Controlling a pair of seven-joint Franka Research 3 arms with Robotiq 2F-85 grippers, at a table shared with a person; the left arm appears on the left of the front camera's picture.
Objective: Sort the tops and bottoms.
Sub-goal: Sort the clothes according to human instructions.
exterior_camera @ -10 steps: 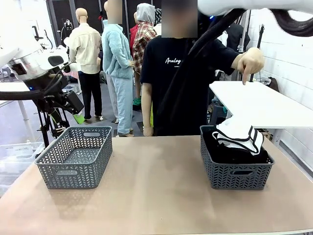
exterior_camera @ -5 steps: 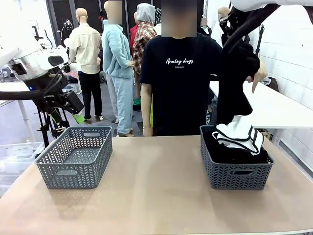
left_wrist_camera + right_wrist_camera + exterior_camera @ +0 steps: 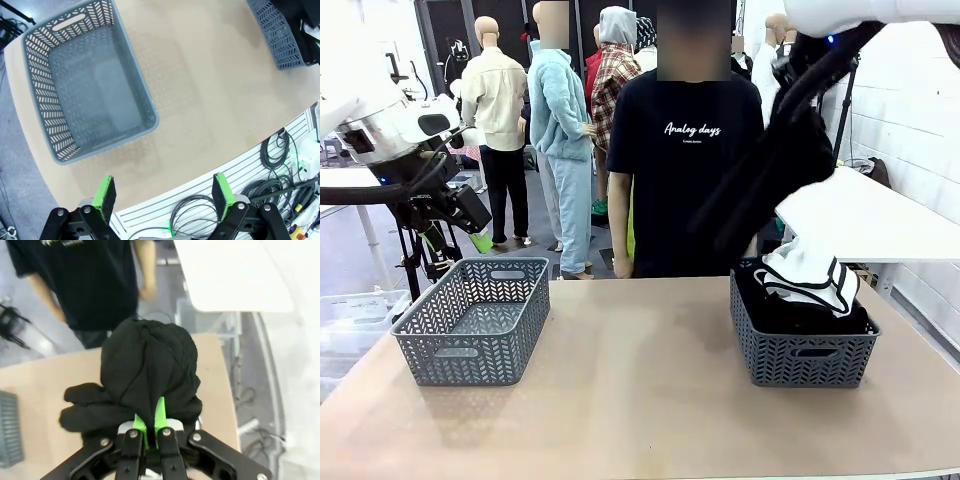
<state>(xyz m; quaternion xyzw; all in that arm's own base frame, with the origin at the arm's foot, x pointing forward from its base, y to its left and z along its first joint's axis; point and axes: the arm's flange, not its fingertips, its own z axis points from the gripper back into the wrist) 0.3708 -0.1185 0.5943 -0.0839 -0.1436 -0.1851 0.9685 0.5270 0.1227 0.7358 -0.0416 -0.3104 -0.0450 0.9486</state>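
My right gripper [image 3: 149,426] is shut on a bunched black garment [image 3: 145,365]. In the front view that black garment [image 3: 785,160] hangs high from my right arm, trailing down and left above the right basket [image 3: 805,360]. That basket holds a white garment with black trim [image 3: 810,275] on top of dark clothes [image 3: 770,305]. The left basket [image 3: 470,365] has nothing in it. My left gripper [image 3: 163,187] is open, hovering off the table's near edge beside the left basket [image 3: 142,85], with nothing between its green pads.
A person in a black t-shirt [image 3: 685,170] stands at the far side of the table. A white table [image 3: 880,215] is behind the right basket. Cables and a slatted panel [image 3: 240,170] lie below the table's near edge. Bare tabletop [image 3: 640,380] lies between the baskets.
The black garment in my right gripper has swung left and now hangs over the right basket's left side. The person's pointing hand has dropped out of sight. The left arm has not moved.
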